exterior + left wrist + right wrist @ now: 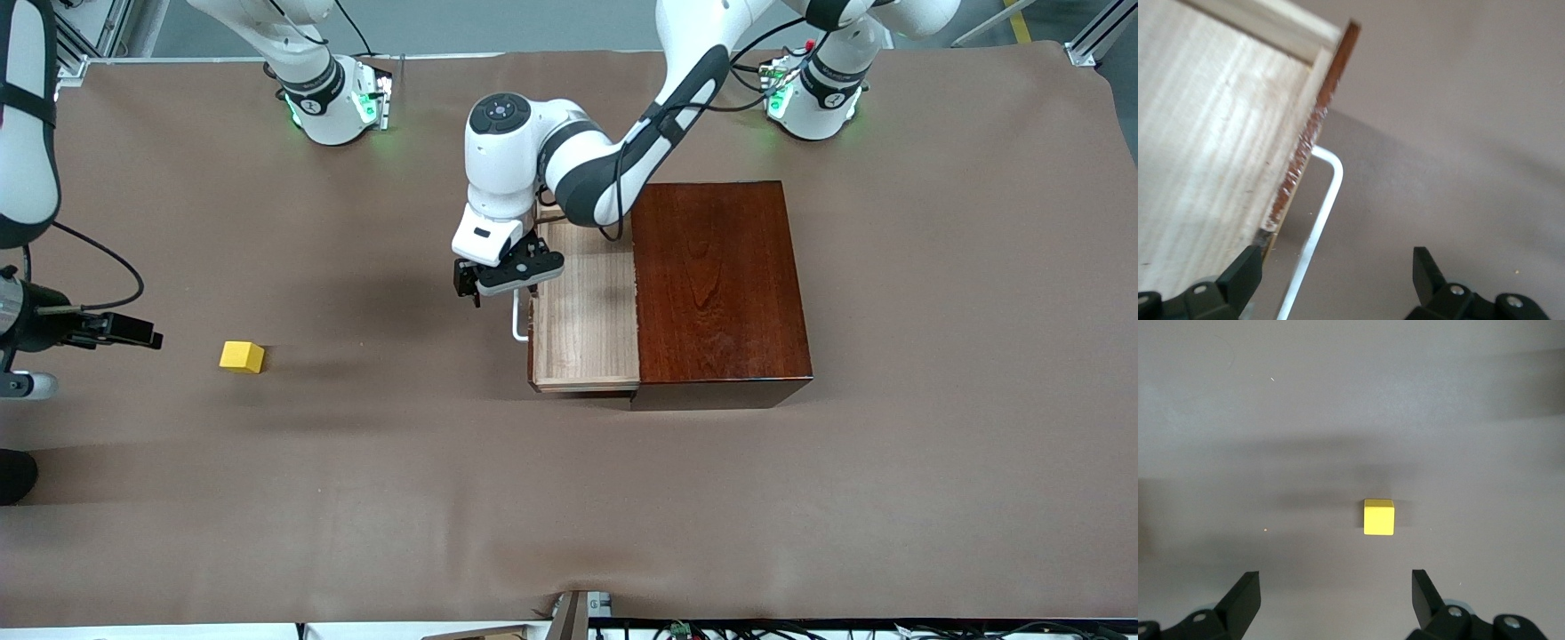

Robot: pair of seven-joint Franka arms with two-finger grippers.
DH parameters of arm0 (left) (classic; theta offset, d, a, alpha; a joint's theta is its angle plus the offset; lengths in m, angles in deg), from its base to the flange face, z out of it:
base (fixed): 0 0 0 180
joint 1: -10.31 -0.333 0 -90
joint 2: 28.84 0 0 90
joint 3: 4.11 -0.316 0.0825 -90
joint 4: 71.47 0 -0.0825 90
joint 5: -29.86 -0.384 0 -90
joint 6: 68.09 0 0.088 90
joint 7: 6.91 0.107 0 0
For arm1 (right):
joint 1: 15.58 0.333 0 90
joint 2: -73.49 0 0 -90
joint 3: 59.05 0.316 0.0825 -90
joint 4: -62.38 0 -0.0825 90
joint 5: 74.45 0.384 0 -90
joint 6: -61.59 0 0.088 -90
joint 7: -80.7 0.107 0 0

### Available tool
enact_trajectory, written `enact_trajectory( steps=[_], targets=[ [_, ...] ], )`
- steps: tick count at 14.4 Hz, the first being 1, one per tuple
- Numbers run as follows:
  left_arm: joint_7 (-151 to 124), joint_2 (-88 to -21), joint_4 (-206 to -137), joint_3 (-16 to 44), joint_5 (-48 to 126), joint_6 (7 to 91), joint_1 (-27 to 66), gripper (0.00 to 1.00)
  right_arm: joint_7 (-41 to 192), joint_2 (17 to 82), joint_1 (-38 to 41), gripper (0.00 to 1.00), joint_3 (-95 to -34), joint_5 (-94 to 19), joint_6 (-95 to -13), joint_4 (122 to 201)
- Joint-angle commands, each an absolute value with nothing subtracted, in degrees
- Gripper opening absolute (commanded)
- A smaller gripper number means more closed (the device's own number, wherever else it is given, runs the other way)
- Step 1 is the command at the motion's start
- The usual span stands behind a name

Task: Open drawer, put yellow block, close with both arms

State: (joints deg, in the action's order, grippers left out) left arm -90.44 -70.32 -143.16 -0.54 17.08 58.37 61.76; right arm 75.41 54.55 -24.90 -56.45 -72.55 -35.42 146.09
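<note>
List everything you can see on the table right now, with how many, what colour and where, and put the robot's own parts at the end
Table: one, covered in brown cloth.
Wooden box: one, glossy reddish-brown, toward the left arm's end of the table.
Drawer: one, pale wood inside, pulled out of the wooden box, nothing in it.
Handle: one, white bar, on the drawer's front.
Yellow block: one, bright yellow, on the cloth toward the right arm's end.
Left gripper: one, black, open, over the handle.
Right gripper: one, black, open, over the cloth beside the yellow block.
</note>
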Motion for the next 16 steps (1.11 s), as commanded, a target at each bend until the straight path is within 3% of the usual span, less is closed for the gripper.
enact_trajectory(
  steps=[1,5,9,16],
  targets=[
    [-88.0,-62.7,-144.1,-0.9,17.7,49.7,59.8,1.0,75.9,53.0,-26.5,1.0,-55.7,-73.2,-35.9,145.5],
    [-73.3,-53.5,-144.9,-0.8,17.7,33.7,53.7,1.0,79.6,50.6,-26.7,1.0,-55.7,-73.3,-37.4,146.7],
    [-63.9,-46.7,-145.5,-0.5,17.8,25.6,46.5,1.0,79.6,50.3,-27.1,1.0,-55.7,-73.2,-42.9,151.4],
    [-46.9,-35.0,-153.7,-0.3,18.7,22.4,33.5,1.0,80.0,49.8,-28.4,1.0,-55.8,-73.0,-53.3,161.0]
  ],
)
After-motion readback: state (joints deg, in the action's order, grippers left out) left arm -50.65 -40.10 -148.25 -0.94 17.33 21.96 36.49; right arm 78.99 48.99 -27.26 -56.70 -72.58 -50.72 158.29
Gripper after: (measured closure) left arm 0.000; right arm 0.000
